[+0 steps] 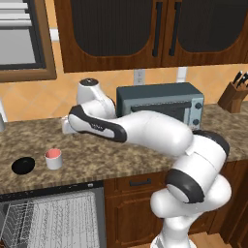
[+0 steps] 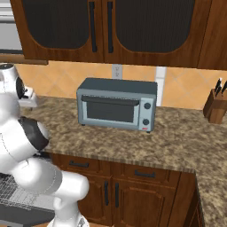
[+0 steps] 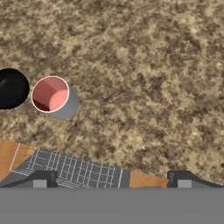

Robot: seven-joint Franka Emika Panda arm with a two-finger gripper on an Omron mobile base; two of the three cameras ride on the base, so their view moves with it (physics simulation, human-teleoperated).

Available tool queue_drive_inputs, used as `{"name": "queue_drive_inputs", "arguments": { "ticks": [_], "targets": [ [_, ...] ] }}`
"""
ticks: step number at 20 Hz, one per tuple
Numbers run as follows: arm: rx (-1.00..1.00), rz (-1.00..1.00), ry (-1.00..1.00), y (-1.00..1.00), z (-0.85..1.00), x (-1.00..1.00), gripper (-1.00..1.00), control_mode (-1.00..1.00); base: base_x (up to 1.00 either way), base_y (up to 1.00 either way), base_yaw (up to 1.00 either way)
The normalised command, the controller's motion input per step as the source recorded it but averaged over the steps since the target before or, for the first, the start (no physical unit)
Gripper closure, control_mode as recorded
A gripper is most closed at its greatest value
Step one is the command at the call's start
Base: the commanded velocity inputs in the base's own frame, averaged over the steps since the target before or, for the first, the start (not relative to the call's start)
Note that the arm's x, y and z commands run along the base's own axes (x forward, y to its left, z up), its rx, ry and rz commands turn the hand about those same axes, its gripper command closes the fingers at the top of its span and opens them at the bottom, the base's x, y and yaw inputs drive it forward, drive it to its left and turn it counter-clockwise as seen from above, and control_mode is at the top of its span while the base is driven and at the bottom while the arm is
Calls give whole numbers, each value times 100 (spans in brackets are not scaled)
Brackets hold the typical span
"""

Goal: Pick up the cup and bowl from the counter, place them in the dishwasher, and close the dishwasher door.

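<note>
We see the cup upright on the counter just beside the bowl, above the open dishwasher; our gripper hovers overhead, fingers spread apart, empty.

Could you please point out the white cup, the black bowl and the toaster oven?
Small white cup with pinkish-red inside [image 1: 54,158], left base view, on its side wall.
Shallow round black bowl [image 1: 23,165], left base view, its middle.
Grey-blue toaster oven [image 2: 116,104], right base view, its glass door.

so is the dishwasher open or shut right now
Open. In the left base view the dishwasher shows its grey wire rack exposed below the counter edge; the hand view shows the rack too.
</note>
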Motion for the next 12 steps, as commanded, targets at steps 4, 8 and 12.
{"name": "queue_drive_inputs", "arguments": {
  "ticks": [4, 8, 12],
  "targets": [
    [0, 0, 11, 50, -53, 14, -100, -100, 0, 0, 0],
    [-1, 0, 23, 24, -49, 27, -100, -100, 0, 0, 0],
    [-2, -2, 14, 50, -53, 22, -100, -100, 0, 0, 0]
  ]
}}
